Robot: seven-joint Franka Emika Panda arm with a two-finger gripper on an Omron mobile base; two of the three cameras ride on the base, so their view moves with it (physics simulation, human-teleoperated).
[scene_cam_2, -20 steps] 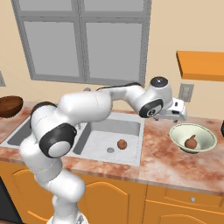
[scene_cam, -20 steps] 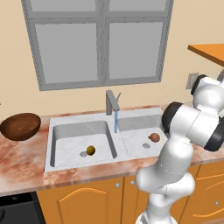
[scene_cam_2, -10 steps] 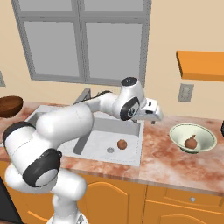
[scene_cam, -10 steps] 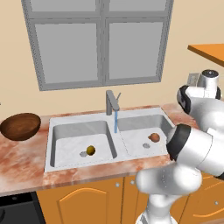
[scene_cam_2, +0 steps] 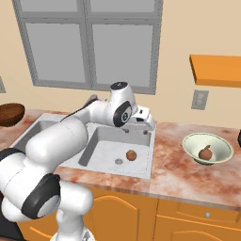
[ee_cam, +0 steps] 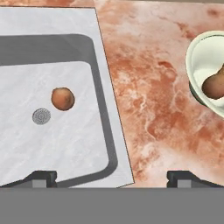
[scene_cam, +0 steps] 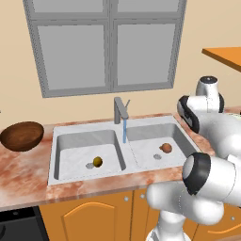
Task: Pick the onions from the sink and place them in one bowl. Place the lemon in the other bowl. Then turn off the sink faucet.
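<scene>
Over the right edge of the sink (scene_cam_2: 102, 149), my gripper (scene_cam_2: 148, 124) hangs open with nothing between its fingers. Looking down from the hand, my gripper (ee_cam: 112, 177) straddles the sink (ee_cam: 65, 144) rim, and one onion (ee_cam: 63, 98) lies beside a drain in the right basin. That same onion (scene_cam: 165, 148) (scene_cam_2: 131, 155) lies below and left of the hand. Another onion (scene_cam_2: 204, 153) (ee_cam: 214, 85) rests in the pale green-white bowl (scene_cam_2: 221, 141) (ee_cam: 195, 65) on the counter to the right. The lemon (scene_cam: 97, 161) sits in the left basin. Water runs from the faucet (scene_cam: 120, 109).
The dark brown bowl (scene_cam: 21, 135) (scene_cam_2: 9, 113) stands on the counter left of the sink. Marbled reddish counter (ee_cam: 148, 87) lies between sink and pale bowl. A window and wall stand behind the faucet; an orange shelf (scene_cam_2: 216, 70) hangs at upper right.
The arm has swung left from near the pale bowl to the sink's right edge. The gripper has stayed open and empty. Onions, lemon and bowls have not moved.
</scene>
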